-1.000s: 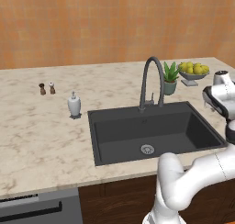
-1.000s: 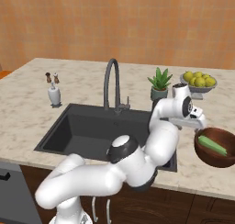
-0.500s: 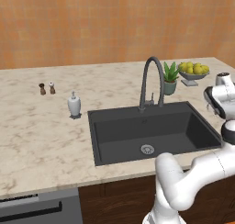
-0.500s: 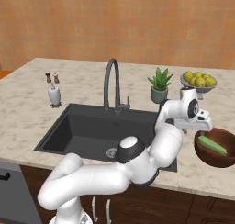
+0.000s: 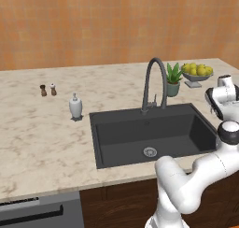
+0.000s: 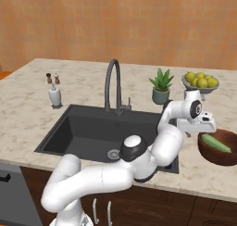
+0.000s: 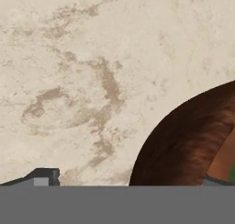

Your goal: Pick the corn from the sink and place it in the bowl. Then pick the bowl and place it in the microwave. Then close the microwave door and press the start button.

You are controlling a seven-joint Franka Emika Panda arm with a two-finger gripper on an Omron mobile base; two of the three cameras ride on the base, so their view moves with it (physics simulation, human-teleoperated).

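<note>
Since the corn [image 6: 216,143] lies inside the wooden bowl [image 6: 217,147], the gripper [image 6: 196,126] is held spread at nine o'clock of its rim.

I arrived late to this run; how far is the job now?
Done: the corn lies in the bowl; the sink holds nothing. In hand: the open end effector is at the bowl's rim. Left: microwave steps.

Matt dark sink [image 5: 154,133]; polished beige marble counter [image 7: 82,71]; glossy reddish wood-grain bowl [image 7: 193,140]; grey metal faucet [image 6: 113,84].
</note>
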